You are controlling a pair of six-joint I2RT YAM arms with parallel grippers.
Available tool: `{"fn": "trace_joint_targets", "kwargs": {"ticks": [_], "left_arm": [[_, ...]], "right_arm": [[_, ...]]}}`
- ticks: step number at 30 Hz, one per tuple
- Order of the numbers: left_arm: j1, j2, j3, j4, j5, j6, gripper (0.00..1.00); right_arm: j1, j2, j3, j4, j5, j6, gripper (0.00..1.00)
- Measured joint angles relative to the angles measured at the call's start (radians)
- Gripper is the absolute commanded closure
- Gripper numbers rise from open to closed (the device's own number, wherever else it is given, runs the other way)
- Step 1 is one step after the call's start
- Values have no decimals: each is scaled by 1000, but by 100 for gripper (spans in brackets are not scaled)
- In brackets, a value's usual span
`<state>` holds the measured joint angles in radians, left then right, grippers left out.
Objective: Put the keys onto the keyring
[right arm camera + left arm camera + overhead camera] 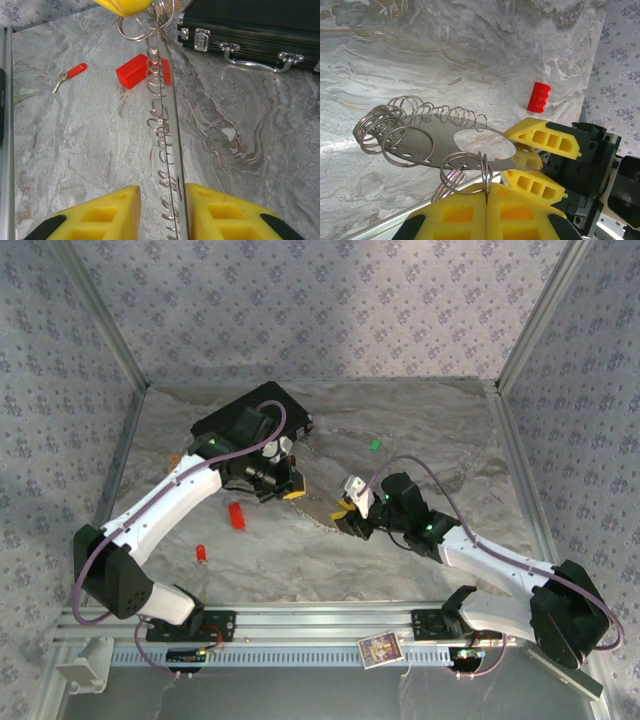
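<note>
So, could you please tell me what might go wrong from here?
The left gripper pinches only the rim of one split ring, so a tug could pull it free. The thin metal plate sits edge-on, off-centre between the right gripper's jaws; closing may twist it.

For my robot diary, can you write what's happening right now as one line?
left jaws: shut on a ring of the keyring | right jaws: either side of its plate, gap showing | red key: loose on table
</note>
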<state>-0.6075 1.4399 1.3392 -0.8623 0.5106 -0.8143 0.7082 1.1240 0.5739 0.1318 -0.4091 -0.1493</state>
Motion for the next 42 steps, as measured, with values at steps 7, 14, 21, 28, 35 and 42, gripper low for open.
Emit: {"fn": "trace_joint_targets", "kwargs": {"ticks": [7, 14, 21, 28, 35, 42], "left_arm": [[2, 0, 6, -5, 2, 21, 59], [13, -85, -3, 72, -92, 31, 1], [56, -293, -102, 227, -304, 57, 1], [58, -365, -290, 356, -407, 108, 6], [57, -366, -441, 438, -418, 137, 10], [55, -367, -481, 522, -419, 145, 11]], "right_arm": [[14, 29, 38, -32, -1, -27, 100], [22, 26, 40, -62, 0, 2, 100], [24, -14, 41, -118, 25, 130, 100], [8, -2, 138, -287, 50, 360, 100], [-34, 137, 314, -436, 11, 631, 100], [2, 241, 314, -404, -50, 830, 100]]}}
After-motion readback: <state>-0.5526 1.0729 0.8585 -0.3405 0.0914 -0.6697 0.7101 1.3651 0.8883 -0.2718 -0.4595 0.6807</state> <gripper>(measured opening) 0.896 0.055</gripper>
